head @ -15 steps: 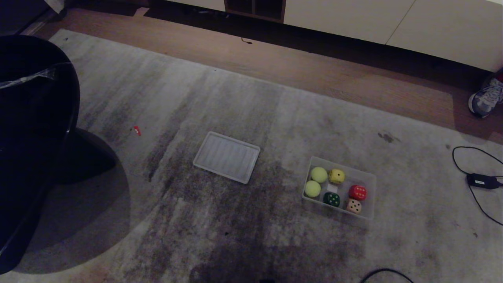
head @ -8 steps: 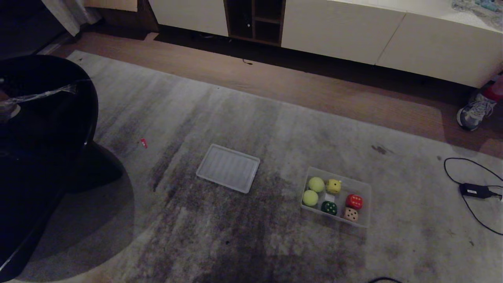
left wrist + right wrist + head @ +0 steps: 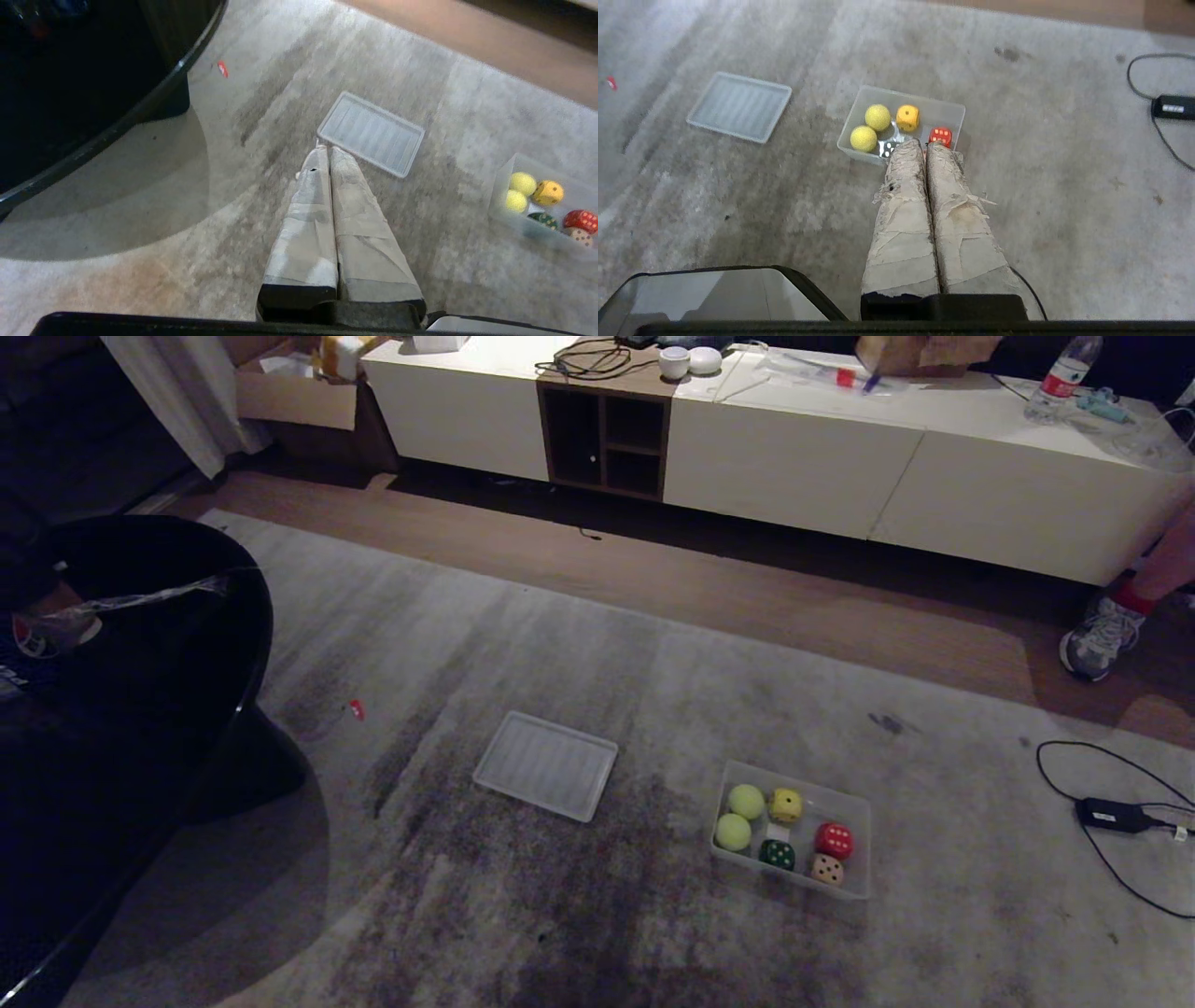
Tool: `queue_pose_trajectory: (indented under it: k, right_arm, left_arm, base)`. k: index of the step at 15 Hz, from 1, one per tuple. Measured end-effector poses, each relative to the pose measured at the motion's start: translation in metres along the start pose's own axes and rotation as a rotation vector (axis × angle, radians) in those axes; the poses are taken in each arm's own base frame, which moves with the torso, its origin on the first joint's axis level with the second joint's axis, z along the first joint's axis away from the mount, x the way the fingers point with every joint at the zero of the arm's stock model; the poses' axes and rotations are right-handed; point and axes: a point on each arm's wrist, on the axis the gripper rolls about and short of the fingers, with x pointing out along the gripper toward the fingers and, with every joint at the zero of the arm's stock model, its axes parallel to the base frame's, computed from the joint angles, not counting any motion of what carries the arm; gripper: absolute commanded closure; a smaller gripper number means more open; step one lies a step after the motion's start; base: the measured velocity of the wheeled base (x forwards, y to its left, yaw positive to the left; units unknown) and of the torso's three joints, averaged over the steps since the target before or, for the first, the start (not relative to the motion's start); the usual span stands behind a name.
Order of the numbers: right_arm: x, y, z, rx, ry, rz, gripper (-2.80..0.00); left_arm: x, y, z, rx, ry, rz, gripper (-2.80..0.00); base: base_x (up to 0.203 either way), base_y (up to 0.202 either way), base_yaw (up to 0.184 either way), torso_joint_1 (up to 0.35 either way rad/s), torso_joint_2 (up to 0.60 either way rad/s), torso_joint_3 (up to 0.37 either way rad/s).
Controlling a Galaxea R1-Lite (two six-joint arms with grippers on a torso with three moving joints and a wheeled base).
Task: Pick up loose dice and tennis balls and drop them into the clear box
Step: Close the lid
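The clear box [image 3: 801, 782] sits on the grey carpet at the lower right of the head view. Inside it lie two tennis balls [image 3: 746, 801] [image 3: 733, 832] and the dice: yellow [image 3: 785, 805], dark green [image 3: 777, 854], red [image 3: 834, 840] and tan [image 3: 827, 869]. Neither arm shows in the head view. My left gripper [image 3: 327, 149] hangs shut and empty high over the carpet, short of the lid. My right gripper [image 3: 924, 142] is also shut and empty, high above the box's [image 3: 945, 108] near wall. Its fingers hide the tan die and part of the green one [image 3: 888, 148].
The flat ribbed lid [image 3: 546, 765] lies left of the box. A black round table [image 3: 121, 709] fills the left side. A white low cabinet [image 3: 794, 457] lines the back wall. A person's shoe [image 3: 1097, 635] and a cabled power adapter [image 3: 1111, 815] are at the right.
The whole head view has shifted: the camera has risen and tilted up, so the cabinet top now shows. The box, its contents and the lid have not moved on the carpet.
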Motion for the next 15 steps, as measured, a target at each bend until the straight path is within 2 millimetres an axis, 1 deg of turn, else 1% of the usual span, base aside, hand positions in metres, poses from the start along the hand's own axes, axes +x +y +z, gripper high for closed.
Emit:
queue_pose_trajectory:
  k: [12,15]
  right_arm:
    - [0.0000,0.0000,0.0001,0.002,0.000,0.000,0.00]
    - [0.0000,0.0000,0.0001,0.002,0.000,0.000,0.00]
  left_arm:
    - [0.0000,0.0000,0.0000,0.001,0.000,0.000,0.00]
    - [0.0000,0.0000,-0.0001,0.006,0.001,-0.001,0.00]
  base:
    - [0.000,0.000,0.000,0.000,0.00,0.201]
    - [0.000,0.000,0.000,0.001,0.01,0.096]
